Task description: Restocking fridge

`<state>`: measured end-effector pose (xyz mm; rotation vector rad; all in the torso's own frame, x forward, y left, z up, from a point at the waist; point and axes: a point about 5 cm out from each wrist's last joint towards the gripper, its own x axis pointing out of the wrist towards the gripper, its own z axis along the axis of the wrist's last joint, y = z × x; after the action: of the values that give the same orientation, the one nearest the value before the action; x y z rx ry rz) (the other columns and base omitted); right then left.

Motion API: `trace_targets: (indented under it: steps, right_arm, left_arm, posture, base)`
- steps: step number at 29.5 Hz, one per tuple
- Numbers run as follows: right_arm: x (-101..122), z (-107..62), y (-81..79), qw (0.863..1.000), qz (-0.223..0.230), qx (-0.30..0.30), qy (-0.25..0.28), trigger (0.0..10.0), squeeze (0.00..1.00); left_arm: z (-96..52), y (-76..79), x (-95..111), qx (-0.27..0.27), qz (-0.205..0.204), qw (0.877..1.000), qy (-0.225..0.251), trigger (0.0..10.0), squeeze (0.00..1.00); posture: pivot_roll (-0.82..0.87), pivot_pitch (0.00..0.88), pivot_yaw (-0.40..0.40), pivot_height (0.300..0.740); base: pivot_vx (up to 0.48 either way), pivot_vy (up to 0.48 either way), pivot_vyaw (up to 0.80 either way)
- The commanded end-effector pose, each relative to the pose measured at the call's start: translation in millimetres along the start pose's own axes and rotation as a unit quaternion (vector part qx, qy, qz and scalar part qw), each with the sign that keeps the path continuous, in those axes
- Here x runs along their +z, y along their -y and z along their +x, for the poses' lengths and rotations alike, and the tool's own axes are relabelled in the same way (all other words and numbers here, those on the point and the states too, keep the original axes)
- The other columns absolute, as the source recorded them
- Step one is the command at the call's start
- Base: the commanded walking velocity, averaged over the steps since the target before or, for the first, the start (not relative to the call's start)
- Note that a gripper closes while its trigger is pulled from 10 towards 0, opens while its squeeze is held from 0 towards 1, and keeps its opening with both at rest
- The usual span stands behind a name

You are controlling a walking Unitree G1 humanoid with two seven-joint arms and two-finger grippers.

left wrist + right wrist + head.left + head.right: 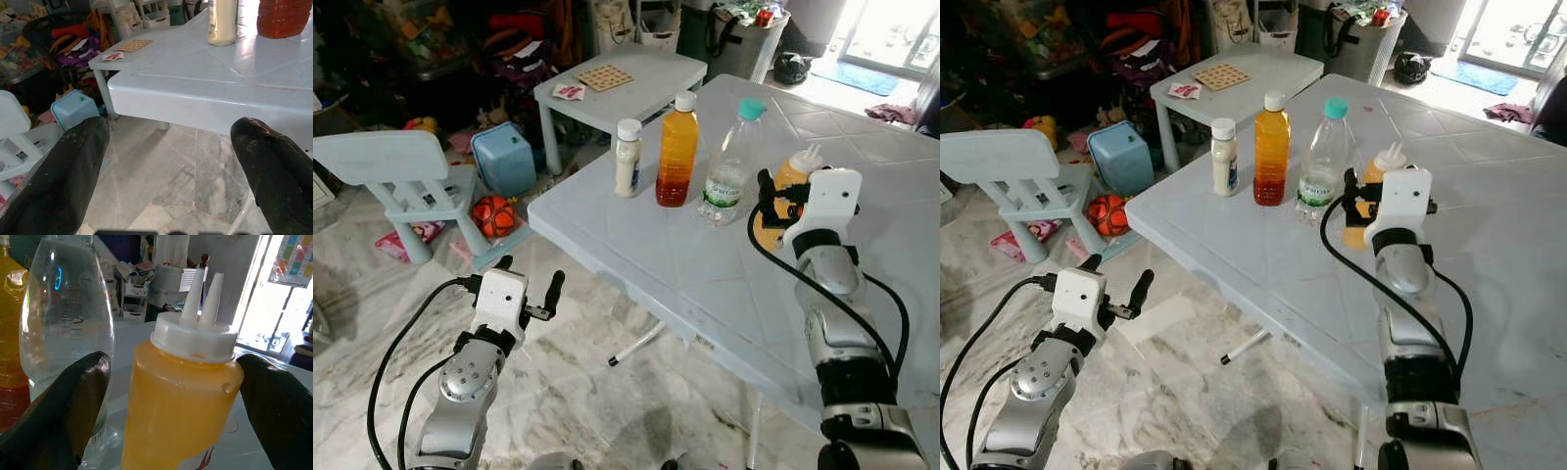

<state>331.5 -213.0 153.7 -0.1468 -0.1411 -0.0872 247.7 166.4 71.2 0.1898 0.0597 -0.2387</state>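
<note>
- Nothing restocked yet: four bottles stood on the surface (705,284).
- Right pincer (171,396) spread open around the sauce bottle (181,396), not yet clamped.
- Left pincer (171,166) open, empty, beside the surface edge.

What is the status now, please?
Right gripper open, jaws either side of yellow squeeze bottle. Left gripper open, idle beside table edge. Water bottle close beside.

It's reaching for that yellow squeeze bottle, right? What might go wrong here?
The right gripper straddles the yellow squeeze bottle, fingers open. One finger sits close to the clear water bottle, so closing or lifting could knock it into the orange juice bottle. The soft bottle may also squirt if squeezed hard.
</note>
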Motion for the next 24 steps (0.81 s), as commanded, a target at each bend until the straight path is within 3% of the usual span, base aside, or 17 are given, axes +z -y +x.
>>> trace_targets:
  steps: [1, 11, 12, 13, 14, 16, 17, 19, 24]
  right_arm:
    - [3.6, 4.4, 1.0, 1.000, 0.001, 0.005, 0.007, 10.0, 0.00]
    - [2.6, 11.9, 4.3, 1.000, -0.008, 0.001, 0.004, 10.0, 0.00]
    - [2.7, 11.8, 5.5, 1.000, -0.009, 0.000, 0.005, 7.2, 0.00]
    - [2.7, 11.8, 5.5, 1.000, -0.009, 0.000, 0.005, 7.2, 0.00]
    - [2.6, 11.7, 6.4, 1.000, -0.009, -0.001, 0.005, 4.7, 0.00]
    - [1.7, 12.0, 8.5, 1.000, -0.013, -0.001, 0.005, 3.1, 0.00]
    - [1.8, 12.6, 9.8, 1.000, -0.014, -0.002, 0.007, 2.9, 0.00]
    - [2.8, 13.6, 11.3, 1.000, -0.017, -0.003, 0.009, 0.0, 0.00]
    - [3.9, 15.9, 11.3, 1.000, -0.017, -0.002, 0.012, 0.4, 0.00]
  left_arm:
    - [-1.0, -2.2, 1.7, 0.001, 0.007, 1.000, -0.002, 10.0, 0.00]
    - [-2.5, 0.7, 1.8, -0.003, 0.012, 1.000, -0.002, 10.0, 0.00]
    - [-3.0, 0.7, 1.3, -0.003, 0.012, 1.000, -0.003, 10.0, 0.00]
    - [-3.0, 0.7, 1.3, -0.003, 0.012, 1.000, -0.003, 10.0, 0.00]
    - [-3.3, 0.6, 1.1, -0.003, 0.012, 1.000, -0.003, 10.0, 0.00]
    - [-3.5, 0.9, 1.1, -0.003, 0.012, 1.000, -0.004, 10.0, 0.00]
    - [-3.2, 1.6, 1.5, -0.003, 0.012, 1.000, -0.004, 10.0, 0.00]
    - [-2.8, 2.1, 1.8, -0.003, 0.012, 1.000, -0.003, 10.0, 0.00]
    - [-2.9, 0.6, 2.0, -0.002, 0.015, 1.000, -0.003, 10.0, 0.00]
  posture:
    - [0.03, 0.024, 0.014, 0.740]
    - [0.04, 0.032, 0.014, 0.740]
    - [0.04, 0.032, 0.014, 0.740]
    - [0.04, 0.032, 0.014, 0.740]
    - [0.04, 0.034, 0.014, 0.740]
    - [0.03, 0.035, 0.015, 0.740]
    - [0.03, 0.036, 0.018, 0.740]
    - [0.04, 0.034, 0.018, 0.740]
    - [0.04, 0.032, 0.017, 0.740]
  base:
    - [0.000, 0.000, 0.00]
    - [0.000, 0.000, 0.00]
    - [0.000, 0.000, 0.00]
    - [0.000, 0.000, 0.00]
    - [0.000, 0.000, 0.00]
    - [0.000, 0.000, 0.00]
    - [0.000, 0.000, 0.00]
    - [0.000, 0.000, 0.00]
    - [0.000, 0.000, 0.00]
